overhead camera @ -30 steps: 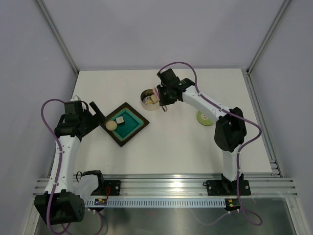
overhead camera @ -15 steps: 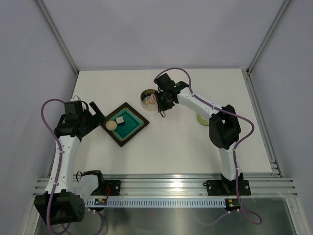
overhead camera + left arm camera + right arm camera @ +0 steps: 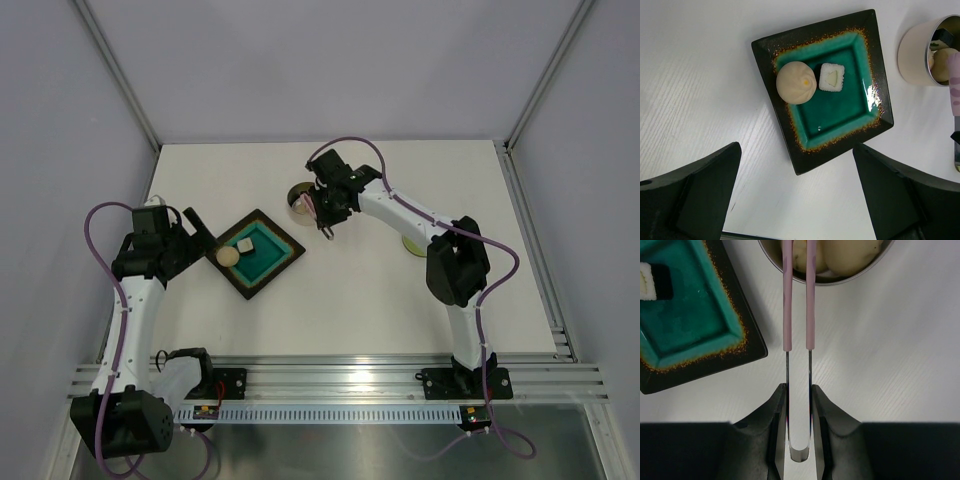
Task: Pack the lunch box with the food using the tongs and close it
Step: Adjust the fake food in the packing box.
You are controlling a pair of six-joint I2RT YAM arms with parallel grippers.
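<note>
Though overhead partly hides it, food (image 3: 847, 252) (beige) sits inside lunch box (image 3: 832, 281).

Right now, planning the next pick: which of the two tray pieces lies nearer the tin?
The pale cube with the green centre; the round beige ball lies farther from the tin.

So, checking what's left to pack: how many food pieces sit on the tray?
2: a beige ball at the tray's edge, a pale cube beside it; none hidden.

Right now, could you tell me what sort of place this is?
Probably a robot test cell: a left arm and a right arm bolted to a metal rail, a white table, plain walls around it.
</note>
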